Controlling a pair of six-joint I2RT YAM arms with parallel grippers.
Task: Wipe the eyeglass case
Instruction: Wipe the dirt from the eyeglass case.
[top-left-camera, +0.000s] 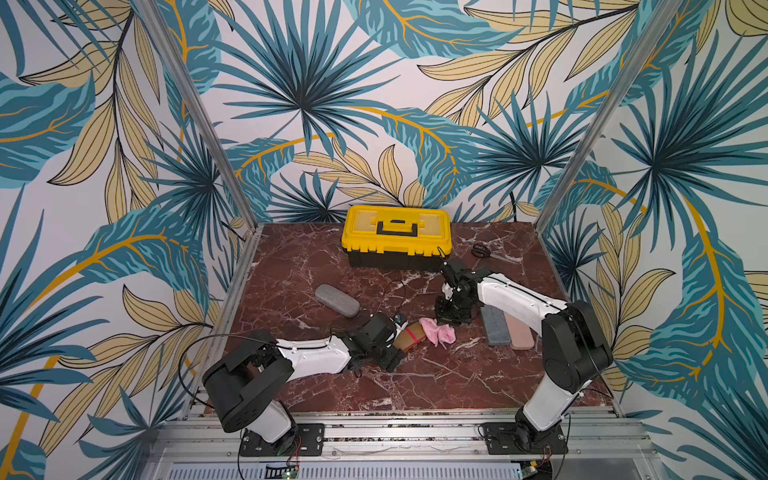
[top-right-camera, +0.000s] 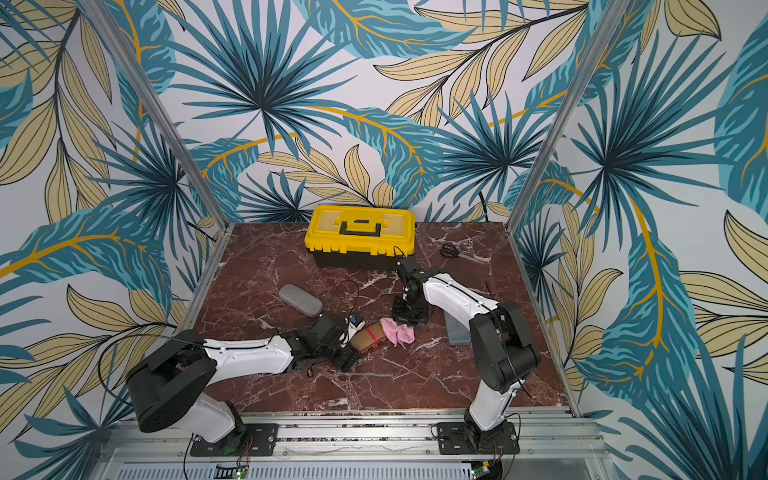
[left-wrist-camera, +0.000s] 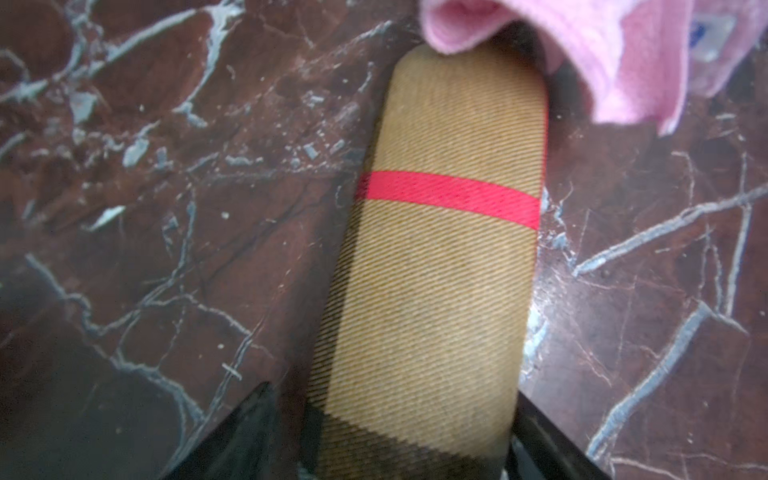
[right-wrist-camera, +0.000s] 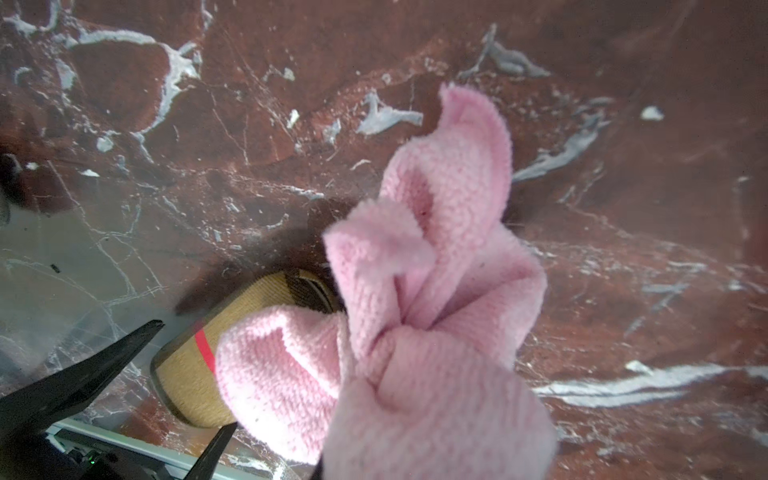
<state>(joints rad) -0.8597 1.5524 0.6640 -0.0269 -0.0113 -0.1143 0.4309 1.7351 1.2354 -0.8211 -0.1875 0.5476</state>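
Note:
The eyeglass case (top-left-camera: 409, 337), tan woven fabric with a red stripe, lies on the marble table (top-left-camera: 291, 257) near the middle in both top views (top-right-camera: 368, 336). My left gripper (top-left-camera: 397, 343) straddles its near end. In the left wrist view the case (left-wrist-camera: 449, 270) sits between the two black fingers (left-wrist-camera: 540, 432); one touches its side and a narrow gap shows at the other, so the gripper is open. My right gripper (top-left-camera: 446, 320) is shut on a bunched pink cloth (top-left-camera: 438, 330). The cloth (right-wrist-camera: 415, 332) drapes over the case's far end (right-wrist-camera: 187, 374) and hides the right fingers.
A yellow toolbox (top-left-camera: 397, 235) stands at the back. A grey oval case (top-left-camera: 336, 300) lies to the left. Scissors (top-left-camera: 482, 250) lie at the back right. A grey oblong box (top-left-camera: 494, 328) and a pink one (top-left-camera: 519, 332) lie under the right arm.

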